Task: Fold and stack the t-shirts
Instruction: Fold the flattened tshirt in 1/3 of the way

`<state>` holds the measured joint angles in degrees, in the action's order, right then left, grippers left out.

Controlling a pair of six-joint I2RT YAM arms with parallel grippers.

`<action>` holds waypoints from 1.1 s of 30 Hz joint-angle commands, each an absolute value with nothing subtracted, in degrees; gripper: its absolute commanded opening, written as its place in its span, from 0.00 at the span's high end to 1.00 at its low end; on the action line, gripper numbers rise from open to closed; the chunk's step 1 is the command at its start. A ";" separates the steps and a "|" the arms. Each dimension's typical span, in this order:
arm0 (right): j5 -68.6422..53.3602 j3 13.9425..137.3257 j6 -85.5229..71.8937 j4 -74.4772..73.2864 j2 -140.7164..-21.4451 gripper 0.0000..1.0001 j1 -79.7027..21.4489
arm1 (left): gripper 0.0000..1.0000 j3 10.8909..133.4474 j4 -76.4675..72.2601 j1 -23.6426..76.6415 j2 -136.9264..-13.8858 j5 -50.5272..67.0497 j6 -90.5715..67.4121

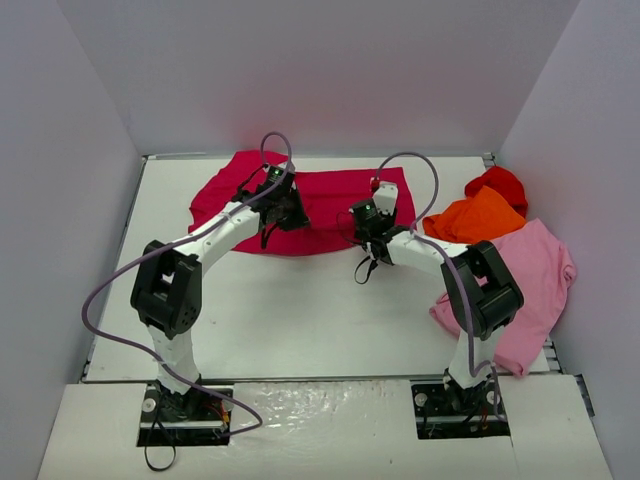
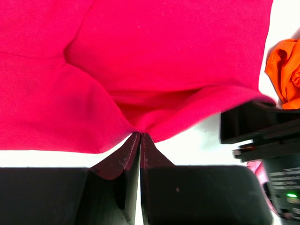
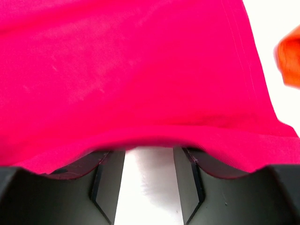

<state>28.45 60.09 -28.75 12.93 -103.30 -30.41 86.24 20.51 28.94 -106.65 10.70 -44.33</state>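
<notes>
Left gripper (image 1: 273, 193), overhead view: at the near edge of the crimson-magenta shirt (image 1: 335, 190), which lies spread at the far middle of the table (image 1: 300, 310). Right gripper (image 1: 368, 225) is at the shirt's near right edge. Orange shirt (image 1: 478, 215), red shirt (image 1: 498, 182) and light pink shirt (image 1: 535, 270): heaped at right, unfolded.
Left wrist view: jaws together, pinching the hem.
Right wrist view: jaws apart, hem draped over the tips, unclamped.
Progress, judged: first shirt mid-fold at most; nothing stacked.

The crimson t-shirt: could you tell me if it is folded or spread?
Spread out: the crimson t-shirt lies wide across the table, near edge pinched by the left gripper.
</notes>
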 commanded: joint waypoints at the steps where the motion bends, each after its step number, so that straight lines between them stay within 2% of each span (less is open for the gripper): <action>1: 27.01 65.61 -25.78 13.02 -102.65 0.56 -29.09 | 1.00 88.33 19.25 28.04 -103.33 11.82 -43.32; 14: 25.15 77.53 -21.16 10.84 -109.87 0.54 -22.60 | 1.00 88.60 19.71 27.71 -105.30 13.22 -42.55; 22: 21.42 70.15 -24.46 7.92 -103.61 0.55 -18.54 | 1.00 87.62 19.80 27.11 -105.69 13.94 -41.97; 25: 14.66 67.63 -26.27 8.36 -103.70 0.56 -15.00 | 1.00 87.03 19.09 27.15 -105.73 14.30 -42.18; 33: 13.26 67.16 -25.58 7.33 -106.53 0.57 -14.77 | 1.00 85.92 18.55 27.07 -105.51 14.46 -42.50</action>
